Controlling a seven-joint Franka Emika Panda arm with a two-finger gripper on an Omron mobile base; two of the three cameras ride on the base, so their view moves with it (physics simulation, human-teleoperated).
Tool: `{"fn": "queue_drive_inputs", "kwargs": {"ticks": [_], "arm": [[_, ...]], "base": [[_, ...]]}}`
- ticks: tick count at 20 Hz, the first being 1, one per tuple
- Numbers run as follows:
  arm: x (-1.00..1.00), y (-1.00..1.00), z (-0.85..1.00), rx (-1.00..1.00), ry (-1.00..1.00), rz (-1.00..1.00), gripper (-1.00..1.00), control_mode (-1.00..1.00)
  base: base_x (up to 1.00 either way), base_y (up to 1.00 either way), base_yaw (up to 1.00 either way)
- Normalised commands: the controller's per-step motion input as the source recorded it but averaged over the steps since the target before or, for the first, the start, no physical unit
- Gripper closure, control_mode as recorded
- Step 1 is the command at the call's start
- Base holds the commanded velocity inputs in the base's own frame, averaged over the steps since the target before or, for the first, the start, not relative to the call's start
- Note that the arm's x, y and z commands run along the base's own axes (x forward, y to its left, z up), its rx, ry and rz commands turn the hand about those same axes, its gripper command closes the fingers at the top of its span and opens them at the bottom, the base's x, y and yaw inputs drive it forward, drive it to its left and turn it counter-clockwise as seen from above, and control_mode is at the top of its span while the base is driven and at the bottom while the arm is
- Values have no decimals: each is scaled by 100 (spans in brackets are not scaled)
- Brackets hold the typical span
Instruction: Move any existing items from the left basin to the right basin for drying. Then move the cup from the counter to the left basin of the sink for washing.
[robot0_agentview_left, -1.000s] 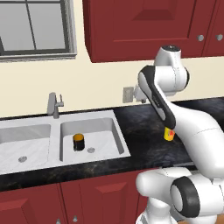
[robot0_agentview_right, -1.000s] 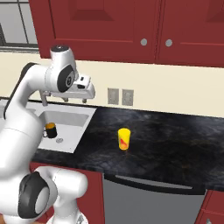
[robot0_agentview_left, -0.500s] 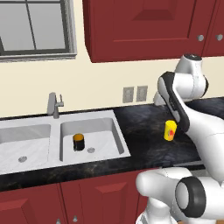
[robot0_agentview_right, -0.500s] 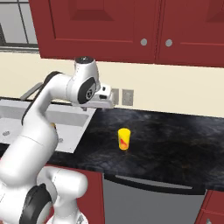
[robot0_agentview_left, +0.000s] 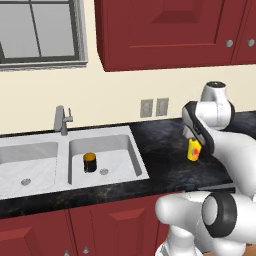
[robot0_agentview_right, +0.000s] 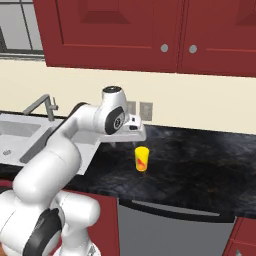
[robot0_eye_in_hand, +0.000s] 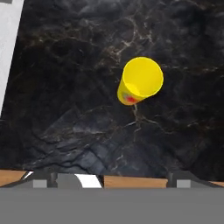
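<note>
You have the yellow cup (robot0_eye_in_hand: 141, 80) upright on the black bench (robot0_eye_in_hand: 65, 109), open mouth facing the hand camera, sitting at about 12 o'clock from the finger tips. In the right base view the cup (robot0_agentview_right: 142, 159) stands just below and beside the gripper (robot0_agentview_right: 134, 131), apart from it, at about 5 o'clock. The fingers are apart; they grip nothing. In the left base view the cup (robot0_agentview_left: 193, 149) sits at 3 o'clock from the sink (robot0_agentview_left: 131, 145). A black cylinder with an orange top (robot0_agentview_left: 89, 162) stands in the right basin (robot0_agentview_left: 123, 155), near its drain. The left basin (robot0_agentview_left: 42, 165) lies beside it, the faucet (robot0_agentview_left: 62, 120) behind.
</note>
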Motion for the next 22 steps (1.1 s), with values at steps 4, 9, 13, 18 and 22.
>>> {"fn": "queue_drive_inputs", "kwargs": {"ticks": [4, 9, 13, 18, 22], "arm": [[22, -14, -62, -12, 15, 0, -100, -100], [24, -7, -42, -10, 8, 0, -100, -100], [19, 0, -17, -10, 0, 0, -100, -100], [15, 0, -17, -11, 0, 1, -100, -100], [24, 0, -20, -10, 0, 2, -100, -100]], "base": [[0, 0, 0], [0, 0, 0], [0, 0, 0], [0, 0, 0], [0, 0, 0]]}}
